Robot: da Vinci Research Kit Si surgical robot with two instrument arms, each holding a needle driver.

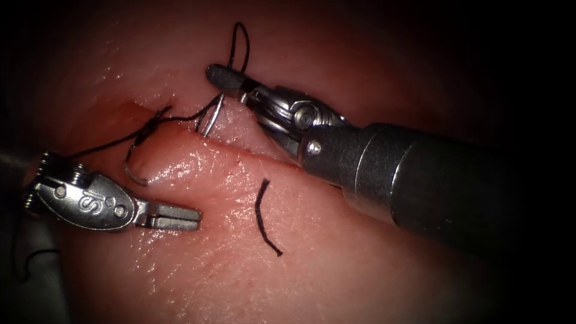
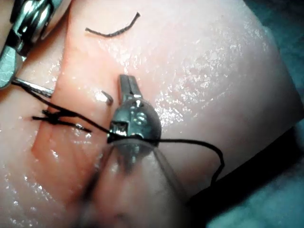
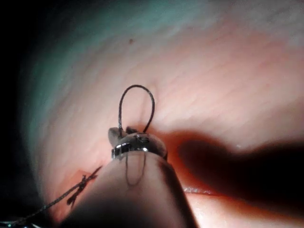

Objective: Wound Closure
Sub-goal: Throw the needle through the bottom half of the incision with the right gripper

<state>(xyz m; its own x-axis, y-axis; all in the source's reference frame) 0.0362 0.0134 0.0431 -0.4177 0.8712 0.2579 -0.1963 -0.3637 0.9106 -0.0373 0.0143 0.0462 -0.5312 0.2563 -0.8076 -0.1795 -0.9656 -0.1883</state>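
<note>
The right pincer is clenched at what looks like the tail end of the curved needle, with a small loop of thread standing up over its tip. From there the needle drops into the tissue at the edge of the cut. A silvery curve that I take for its point end shows again further left, just above the left pincer. That pincer lies closed and empty on the wet surface, with thread trailing across its wrist. A knotted stitch already sits on the cut, near a smear of red fluid. A loose cut end of thread lies to the right of the left pincer.

To my eye a further bite is under way, with the needle lodged across the cut. The next move calls for a firm hold on the exposed point end, so the left pincer would have to open first.
</note>
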